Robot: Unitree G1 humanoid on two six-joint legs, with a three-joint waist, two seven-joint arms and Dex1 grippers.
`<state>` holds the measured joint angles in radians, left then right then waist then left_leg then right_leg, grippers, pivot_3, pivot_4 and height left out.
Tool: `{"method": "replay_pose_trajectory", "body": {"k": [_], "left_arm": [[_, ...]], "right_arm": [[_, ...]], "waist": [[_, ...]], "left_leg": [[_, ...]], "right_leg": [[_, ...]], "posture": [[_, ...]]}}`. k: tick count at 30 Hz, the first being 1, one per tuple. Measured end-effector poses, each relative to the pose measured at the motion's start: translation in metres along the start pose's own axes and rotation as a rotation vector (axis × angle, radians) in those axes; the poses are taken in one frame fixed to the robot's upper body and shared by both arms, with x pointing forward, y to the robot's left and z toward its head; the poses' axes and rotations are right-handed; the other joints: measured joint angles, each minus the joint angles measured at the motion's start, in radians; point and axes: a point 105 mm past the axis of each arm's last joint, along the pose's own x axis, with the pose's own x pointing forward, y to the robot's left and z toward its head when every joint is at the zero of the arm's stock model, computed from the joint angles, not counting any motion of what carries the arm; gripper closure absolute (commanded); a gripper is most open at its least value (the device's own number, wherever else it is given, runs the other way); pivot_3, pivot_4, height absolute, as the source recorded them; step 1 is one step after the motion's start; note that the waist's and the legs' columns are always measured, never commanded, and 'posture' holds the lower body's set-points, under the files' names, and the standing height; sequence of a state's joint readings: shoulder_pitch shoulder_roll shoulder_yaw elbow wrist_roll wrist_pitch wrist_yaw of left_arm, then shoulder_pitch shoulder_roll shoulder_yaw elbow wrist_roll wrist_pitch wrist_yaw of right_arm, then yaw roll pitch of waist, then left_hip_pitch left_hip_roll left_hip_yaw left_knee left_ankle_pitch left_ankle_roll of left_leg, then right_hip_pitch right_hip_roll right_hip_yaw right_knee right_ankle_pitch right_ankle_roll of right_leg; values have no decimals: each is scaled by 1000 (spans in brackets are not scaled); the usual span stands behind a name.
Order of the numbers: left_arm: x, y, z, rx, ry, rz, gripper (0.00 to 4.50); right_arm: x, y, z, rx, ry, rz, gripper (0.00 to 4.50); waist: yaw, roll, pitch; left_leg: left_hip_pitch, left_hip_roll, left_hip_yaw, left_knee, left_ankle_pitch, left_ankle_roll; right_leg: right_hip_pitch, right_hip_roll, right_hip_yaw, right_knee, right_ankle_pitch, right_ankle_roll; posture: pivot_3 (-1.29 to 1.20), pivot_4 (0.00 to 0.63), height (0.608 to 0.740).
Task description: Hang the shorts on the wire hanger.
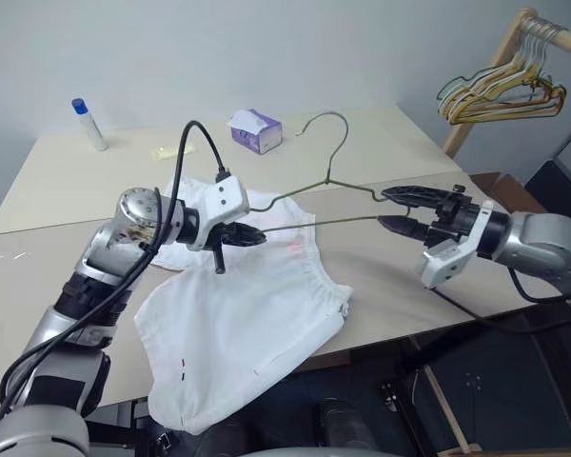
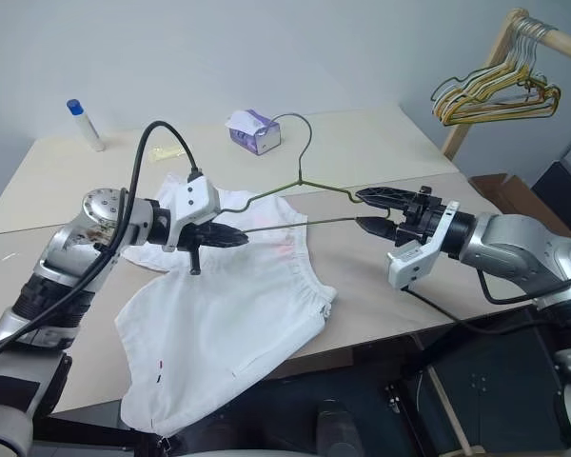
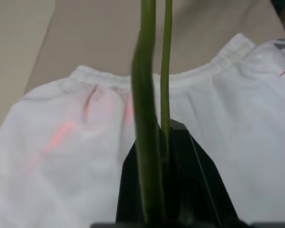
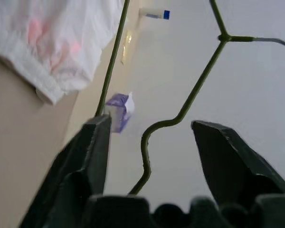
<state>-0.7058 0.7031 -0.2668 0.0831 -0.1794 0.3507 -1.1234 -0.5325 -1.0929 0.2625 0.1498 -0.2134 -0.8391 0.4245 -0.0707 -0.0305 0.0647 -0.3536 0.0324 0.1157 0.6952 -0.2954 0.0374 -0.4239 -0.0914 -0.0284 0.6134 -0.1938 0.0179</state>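
Little of the hanging is done; the left gripper (image 1: 255, 235) pinches one end of the wire hanger (image 1: 325, 178), held above the table (image 1: 381, 143); the right gripper (image 1: 400, 210) stands spread around the other end; the shorts (image 1: 243, 324) lie flat beneath, not yet threaded on.

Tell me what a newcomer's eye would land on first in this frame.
The wire hanger held up in the air between the two arms catches the eye first: the left gripper is shut on one end, while the right gripper stands open around the other end. Below it, the white shorts lie spread on the table, one leg hanging over the near edge.
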Motion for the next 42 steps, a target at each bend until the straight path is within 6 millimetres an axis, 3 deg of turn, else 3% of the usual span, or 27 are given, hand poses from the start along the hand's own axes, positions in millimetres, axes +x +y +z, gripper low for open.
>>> {"method": "replay_pose_trajectory", "body": {"k": [1,4,8,12,16,19,22,30,36,40,42], "left_arm": [[0,1,-1,40,-17,15,4500],[-2,3,-5,169,-27,31,4500],[-2,2,-8,197,-32,12,4500],[-2,1,-9,200,-24,-10,4500],[-1,-1,-9,207,-19,-29,4500],[0,-2,-8,210,-22,-39,4500],[0,-3,-8,213,-14,-49,4500],[0,-4,-8,214,-13,-56,4500],[-1,-4,-8,213,-13,-61,4500],[-3,-7,-4,198,-56,-89,3548],[-7,-4,0,186,-88,-83,2848]], "right_arm": [[-1,-3,3,67,-3,8,32],[-1,-15,11,343,3,63,32],[-5,-18,0,632,90,172,32],[-10,-3,-10,816,202,352,32],[6,4,-12,895,252,431,32],[19,9,-11,900,283,492,630],[24,18,-8,893,302,560,1681],[31,31,-12,891,342,607,4478],[31,34,-11,885,337,621,4478],[25,40,-10,927,323,616,4500],[18,42,-9,956,320,611,4500]], "waist": [[1,0,0],[7,0,0],[19,1,-3],[29,4,-5],[28,7,-7],[28,11,-10],[32,12,-12],[34,12,-12],[32,12,-12],[34,12,-12],[34,12,-12]], "left_leg": [[0,0,0,0,0,0],[-1,1,0,1,-4,6],[-1,1,0,4,-6,10],[-3,2,0,6,-6,10],[-6,1,0,7,-6,10],[-13,1,0,10,-6,9],[-21,0,1,17,-1,1],[-24,0,0,19,-1,2],[-23,0,0,19,-4,6],[-24,0,0,20,-4,6],[-24,0,0,19,-3,5]], "right_leg": [[0,0,0,0,0,0],[0,-1,-2,0,1,-1],[0,-2,-4,0,3,-1],[-1,-1,-6,1,3,-1],[-3,-1,-7,2,3,-1],[-9,0,-7,4,3,-1],[-17,0,-9,11,3,-2],[-17,-1,-10,11,3,-1],[-17,-1,-11,12,3,-1],[-17,-1,-11,12,3,-1],[-17,-1,-11,12,3,-1]], "posture": [[-23,0,740],[-21,0,740],[-20,0,740],[-13,0,740],[-21,0,740],[-21,0,740],[-19,0,740],[-14,0,740],[-15,0,740],[-17,0,740],[-15,3,740]]}}
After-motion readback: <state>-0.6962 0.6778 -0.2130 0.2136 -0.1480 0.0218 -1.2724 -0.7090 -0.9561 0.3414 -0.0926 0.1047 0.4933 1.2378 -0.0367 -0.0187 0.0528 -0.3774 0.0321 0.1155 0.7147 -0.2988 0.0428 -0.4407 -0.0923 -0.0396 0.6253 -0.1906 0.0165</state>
